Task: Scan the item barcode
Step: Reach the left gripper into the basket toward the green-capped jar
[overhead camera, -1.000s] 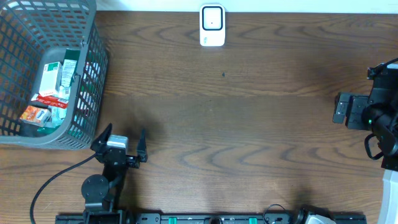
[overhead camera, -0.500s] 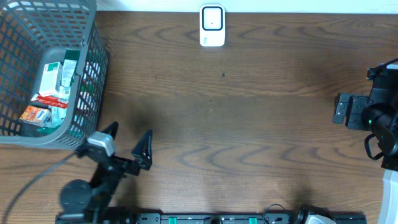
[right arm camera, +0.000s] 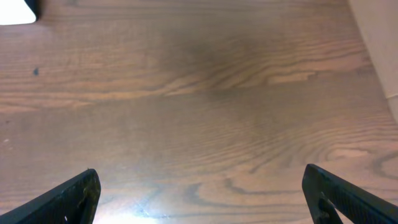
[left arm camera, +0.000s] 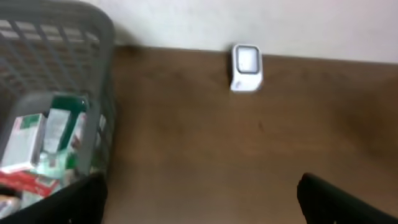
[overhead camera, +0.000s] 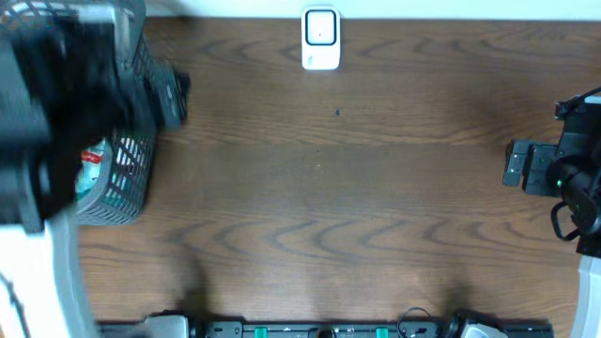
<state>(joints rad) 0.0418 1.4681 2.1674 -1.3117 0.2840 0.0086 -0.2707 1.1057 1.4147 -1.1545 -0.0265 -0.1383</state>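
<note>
A white barcode scanner point(overhead camera: 320, 38) stands at the back edge of the table, also in the left wrist view point(left arm camera: 247, 67). Several small boxed items point(left arm camera: 38, 142), green-and-white and red, lie in a grey mesh basket point(left arm camera: 106, 93) at the far left. My left arm point(overhead camera: 66, 94) is a dark motion blur above that basket point(overhead camera: 131, 183). The left gripper point(left arm camera: 199, 202) is open and empty, high over the table beside the basket. My right gripper point(right arm camera: 202, 199) is open and empty over bare wood at the right edge point(overhead camera: 521, 167).
Brown wood table point(overhead camera: 338, 188) runs between basket and right arm. A pale wall lies behind the scanner. A white corner of the scanner point(right arm camera: 15, 11) shows in the right wrist view. A black rail point(overhead camera: 310, 329) lines the front edge.
The left arm swung from the front of the table up and leftward over the basket, now blurred. Its gripper stayed open. The right arm has not moved.
</note>
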